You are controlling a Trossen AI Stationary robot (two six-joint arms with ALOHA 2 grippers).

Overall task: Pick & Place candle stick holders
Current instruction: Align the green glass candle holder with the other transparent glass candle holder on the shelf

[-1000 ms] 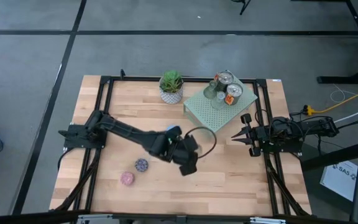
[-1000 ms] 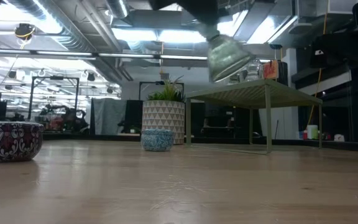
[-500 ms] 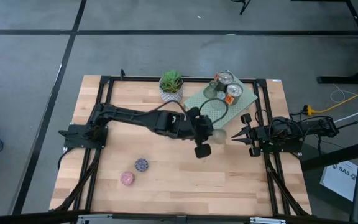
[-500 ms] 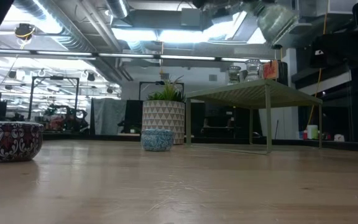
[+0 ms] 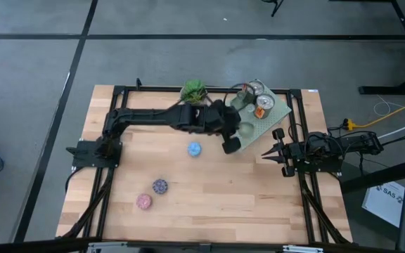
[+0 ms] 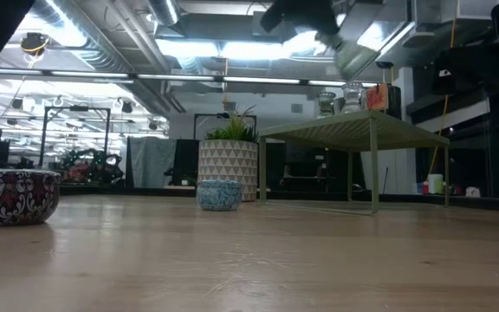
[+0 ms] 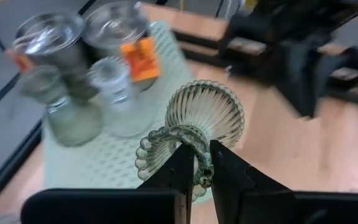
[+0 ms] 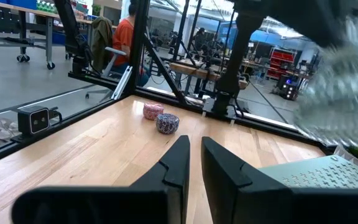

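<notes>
My left gripper [image 5: 238,133] is shut on a pale olive ribbed glass holder [image 7: 204,115] and hovers over the near edge of the pale green perforated slab [image 5: 276,112]. On the slab stand two shiny silver-copper holders [image 5: 256,88] [image 5: 264,105] and two glass holders, one greenish and one clear. A blue holder [image 5: 194,149], a purple mosaic holder [image 5: 160,186] and a pink holder [image 5: 144,202] stand on the table. My right gripper [image 5: 264,154] waits shut at the table's right side. My left gripper pinches the holder's beaded rim [image 7: 169,138] between its two fingers. The holder's ribbed body points away from the gripper. The holder is lifted clear and tilted above the slab, as the low view [image 6: 353,54] shows.
A green plant in a white patterned pot [image 5: 194,90] stands at the far edge, partly under my left arm. The slab stands on thin legs [image 6: 373,169]. Bare wood lies in the table's middle and near right.
My left gripper has carried the ribbed holder from the middle of the table toward the far right, to above the slab's near edge. The blue holder, hidden under the arm before, now shows on the table.
</notes>
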